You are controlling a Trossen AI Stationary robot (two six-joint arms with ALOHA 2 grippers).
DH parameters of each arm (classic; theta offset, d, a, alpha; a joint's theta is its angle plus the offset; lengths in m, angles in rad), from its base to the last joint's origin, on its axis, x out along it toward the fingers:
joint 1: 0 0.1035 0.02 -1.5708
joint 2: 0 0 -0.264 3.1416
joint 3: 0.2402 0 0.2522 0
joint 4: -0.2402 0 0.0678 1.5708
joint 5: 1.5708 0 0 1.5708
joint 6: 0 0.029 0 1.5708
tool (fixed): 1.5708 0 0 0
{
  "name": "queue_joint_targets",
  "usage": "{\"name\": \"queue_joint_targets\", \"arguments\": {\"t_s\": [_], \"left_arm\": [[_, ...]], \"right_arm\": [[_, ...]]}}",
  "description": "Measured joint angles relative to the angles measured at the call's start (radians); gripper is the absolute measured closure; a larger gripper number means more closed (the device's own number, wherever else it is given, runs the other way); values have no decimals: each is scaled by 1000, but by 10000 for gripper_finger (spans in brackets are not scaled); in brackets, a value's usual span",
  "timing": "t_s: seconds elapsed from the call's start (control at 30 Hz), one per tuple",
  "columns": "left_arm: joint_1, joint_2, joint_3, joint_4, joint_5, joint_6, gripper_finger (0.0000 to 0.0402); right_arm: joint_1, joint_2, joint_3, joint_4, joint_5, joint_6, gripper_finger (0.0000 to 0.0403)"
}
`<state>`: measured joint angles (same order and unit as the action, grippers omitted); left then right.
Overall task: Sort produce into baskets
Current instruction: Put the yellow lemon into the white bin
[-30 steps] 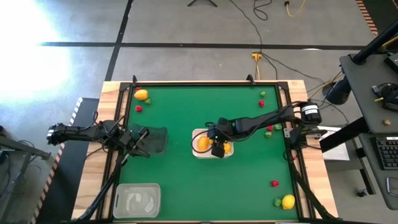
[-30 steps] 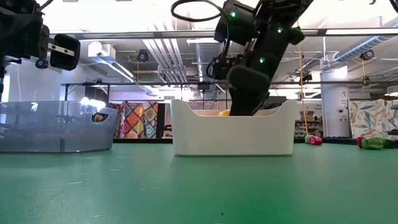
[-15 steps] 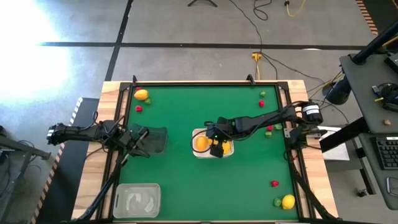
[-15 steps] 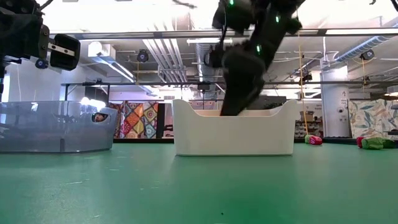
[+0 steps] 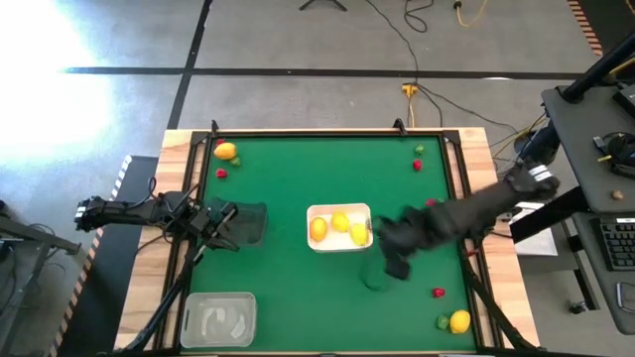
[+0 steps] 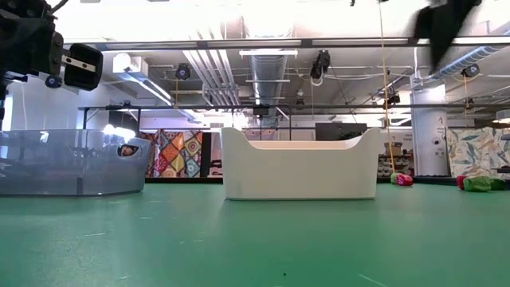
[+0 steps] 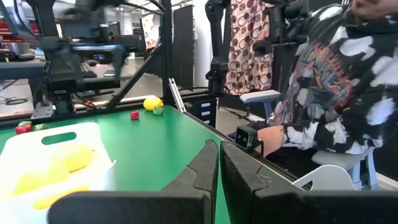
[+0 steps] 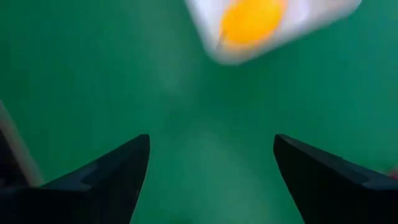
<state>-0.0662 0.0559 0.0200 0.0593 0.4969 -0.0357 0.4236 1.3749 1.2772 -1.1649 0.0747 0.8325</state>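
High view: white tub (image 5: 339,210) at frame centre on the green desk (image 5: 298,288), three yellow-orange rounds (image 5: 338,227) inside it. Dark tub (image 5: 248,222) at centre left, clear tub (image 5: 218,319) at lower left. Loose produce: a lemon (image 5: 226,151) with red pieces (image 5: 221,173) at upper left; small green and red bits (image 5: 418,157) at upper right; a red piece (image 5: 438,293) and a second lemon (image 5: 459,320) with a green piece (image 5: 443,322) at lower right. Nothing lies between the right gripper (image 5: 395,260) and the lower-right produce. Right gripper sits just right of and below the white tub, above bare desk; fingers (image 8: 112,174) spread wide, holding nothing. Left gripper (image 5: 220,220) at the dark tub's left edge, fingers (image 7: 205,168) pressed together, empty.
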Motion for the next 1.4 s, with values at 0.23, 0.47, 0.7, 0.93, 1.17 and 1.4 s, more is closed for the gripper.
{"name": "queue_joint_targets", "arguments": {"t_s": [0.23,0.47,0.7,0.93,1.17,1.4], "left_arm": [[0,0,0,0,0,0,400],[0,0,0,0,0,0,400],[0,0,0,0,0,0,400],[0,0,0,0,0,0,400],[0,0,0,0,0,0,400],[0,0,0,0,0,0,400]], "right_arm": [[290,-26,-81,-6,-157,572,81],[434,55,-109,-5,-424,779,88],[465,129,-109,17,-503,781,73],[507,259,-109,80,-674,573,45],[519,359,-109,77,-703,386,39],[548,383,-109,39,-676,265,38]]}}
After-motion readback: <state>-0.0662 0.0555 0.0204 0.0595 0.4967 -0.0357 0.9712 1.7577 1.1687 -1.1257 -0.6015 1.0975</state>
